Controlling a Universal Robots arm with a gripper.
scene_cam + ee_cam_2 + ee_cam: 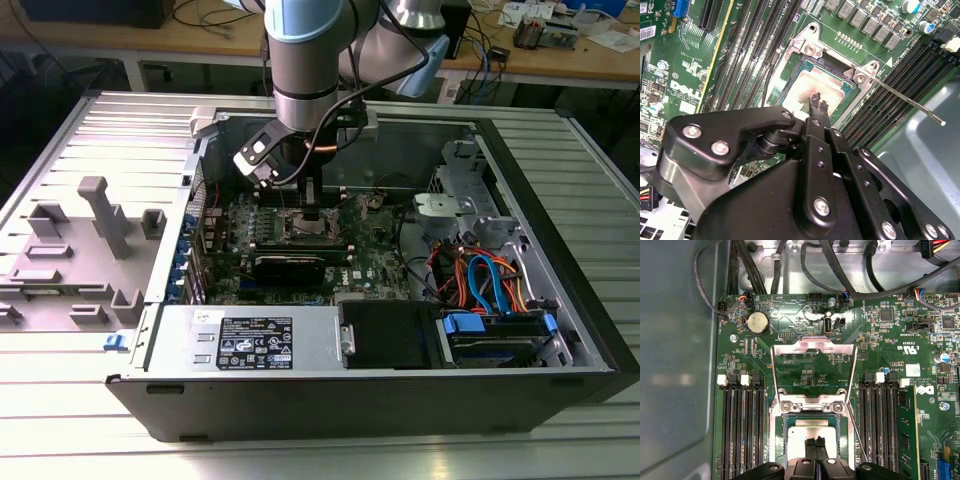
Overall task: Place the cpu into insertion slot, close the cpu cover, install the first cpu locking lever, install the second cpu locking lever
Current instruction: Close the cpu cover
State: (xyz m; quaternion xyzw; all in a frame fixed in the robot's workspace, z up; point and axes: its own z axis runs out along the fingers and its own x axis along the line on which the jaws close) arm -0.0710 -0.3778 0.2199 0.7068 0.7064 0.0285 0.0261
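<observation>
Computer case [350,410] lies open on its side, with the arm reaching down onto the green circuit board [890,340]. The cpu cover [812,346] is swung back off the insertion slot [832,67], hinged at one edge of it (its tilt is hard to judge). The cpu [799,437] lies flat inside the slot. One thin locking lever [905,101] sticks out sideways, unlatched. The gripper [815,442] hangs right over the chip's top, fingertips pinched almost together with nothing between them.
</observation>
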